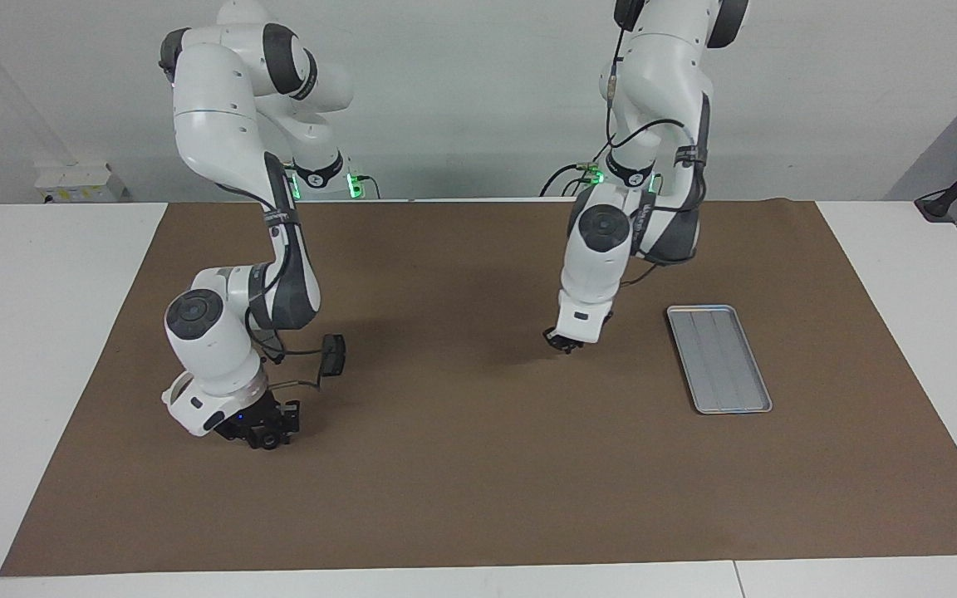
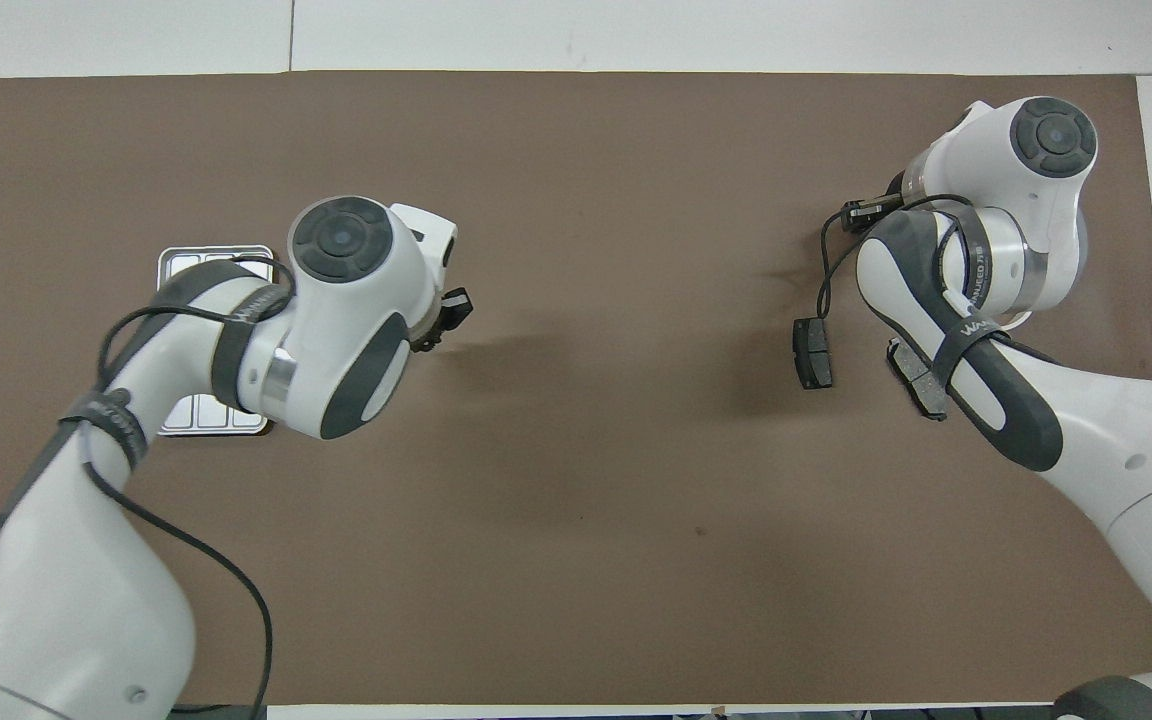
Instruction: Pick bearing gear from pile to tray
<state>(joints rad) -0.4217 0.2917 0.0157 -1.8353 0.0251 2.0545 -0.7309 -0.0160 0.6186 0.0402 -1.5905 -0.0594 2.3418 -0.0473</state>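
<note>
The pile lies at the right arm's end of the mat. One dark brake pad shows there, and a second brake pad lies half under the right arm. My right gripper is down on the mat at the pile, around a small black round bearing gear. The overhead view hides this gripper under its wrist. My left gripper is shut and hangs above the mat beside the tray. I cannot tell whether its tips hold anything. No part lies in the tray.
A brown mat covers the white table. A black cable loops from the right wrist above the brake pads. In the overhead view the left arm covers most of the tray.
</note>
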